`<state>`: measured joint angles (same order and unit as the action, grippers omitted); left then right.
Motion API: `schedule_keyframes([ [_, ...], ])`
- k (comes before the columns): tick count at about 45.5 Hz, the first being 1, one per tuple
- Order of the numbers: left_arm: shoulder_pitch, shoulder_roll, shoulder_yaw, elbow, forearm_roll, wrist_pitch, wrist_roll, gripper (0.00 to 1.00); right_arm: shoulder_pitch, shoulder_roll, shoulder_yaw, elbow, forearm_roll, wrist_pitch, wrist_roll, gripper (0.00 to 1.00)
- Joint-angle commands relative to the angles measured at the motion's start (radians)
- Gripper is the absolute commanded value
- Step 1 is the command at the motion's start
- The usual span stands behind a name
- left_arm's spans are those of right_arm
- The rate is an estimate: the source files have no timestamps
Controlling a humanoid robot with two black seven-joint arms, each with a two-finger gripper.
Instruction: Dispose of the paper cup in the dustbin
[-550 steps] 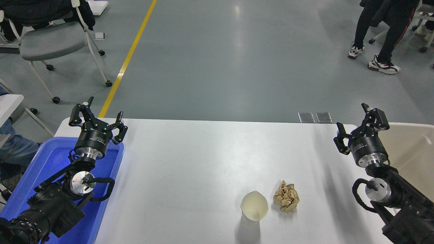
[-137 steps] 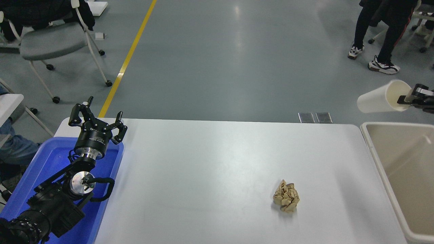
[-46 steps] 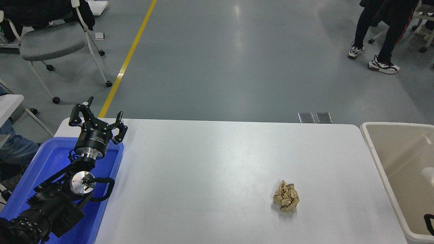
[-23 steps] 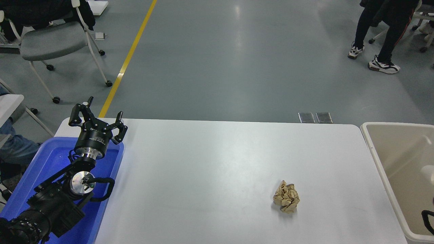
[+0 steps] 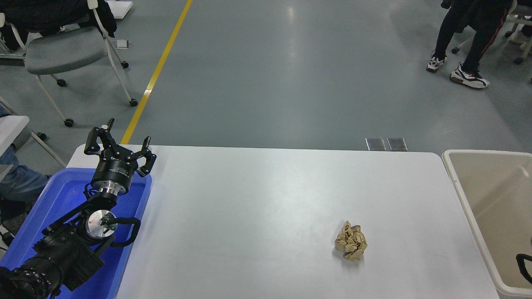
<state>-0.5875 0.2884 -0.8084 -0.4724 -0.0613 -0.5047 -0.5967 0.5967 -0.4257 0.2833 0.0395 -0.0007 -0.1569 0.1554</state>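
Observation:
The beige dustbin (image 5: 457, 182) stands off the table's right end, with its smooth inner walls showing and its right part cut off by the picture edge. The paper cup does not show anywhere in this view, neither on the table nor in the visible part of the bin. Of my right arm only a black cable loop (image 5: 523, 266) shows at the right edge, over the bin's near corner. The right gripper itself is out of view. My left gripper (image 5: 119, 140) is parked open and empty over the blue tub at the lower left.
A crumpled tan paper ball (image 5: 351, 246) lies on the white table (image 5: 266, 199), right of the middle. A bright blue tub (image 5: 54, 199) sits at the table's left end under my left arm. A person's legs (image 5: 467, 50) and wheeled chairs (image 5: 62, 50) are on the floor beyond.
The pale cup shape seen inside the bin at the right edge half a second ago no longer shows. The right arm's cable loop has crept slightly up. The left arm has not moved.

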Motion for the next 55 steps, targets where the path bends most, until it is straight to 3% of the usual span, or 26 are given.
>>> schedule_keyframes([
  [1, 0.000, 0.000, 0.000, 0.000, 0.000, 0.000, 0.000, 1.00, 0.009, 0.002, -0.059, 0.011, -0.007, 0.013, 0.001, 1.00],
  [7, 0.000, 0.000, 0.001, 0.000, 0.000, 0.000, 0.000, 1.00, 0.055, 0.005, -0.102, 0.022, -0.005, 0.048, 0.000, 1.00],
  [13, 0.000, 0.000, 0.000, 0.000, 0.000, 0.000, 0.000, 1.00, 0.083, -0.010, -0.079, 0.031, 0.010, 0.238, 0.000, 1.00],
  [17, 0.000, 0.000, 0.001, 0.000, 0.000, 0.000, 0.000, 1.00, 0.107, -0.051, -0.052, 0.068, 0.018, 0.267, 0.001, 1.00],
  [30, 0.000, 0.000, 0.000, 0.001, 0.000, 0.000, 0.000, 1.00, 0.114, -0.360, 0.330, 0.732, -0.009, 0.191, 0.001, 1.00],
  [39, 0.000, 0.000, 0.001, 0.000, 0.000, 0.000, 0.000, 1.00, -0.011, -0.332, 0.568, 0.870, -0.056, 0.172, 0.004, 1.00],
  [55, 0.000, 0.000, 0.000, 0.000, 0.000, 0.000, 0.000, 1.00, -0.155, -0.088, 0.800, 0.942, -0.343, 0.143, 0.027, 1.00],
])
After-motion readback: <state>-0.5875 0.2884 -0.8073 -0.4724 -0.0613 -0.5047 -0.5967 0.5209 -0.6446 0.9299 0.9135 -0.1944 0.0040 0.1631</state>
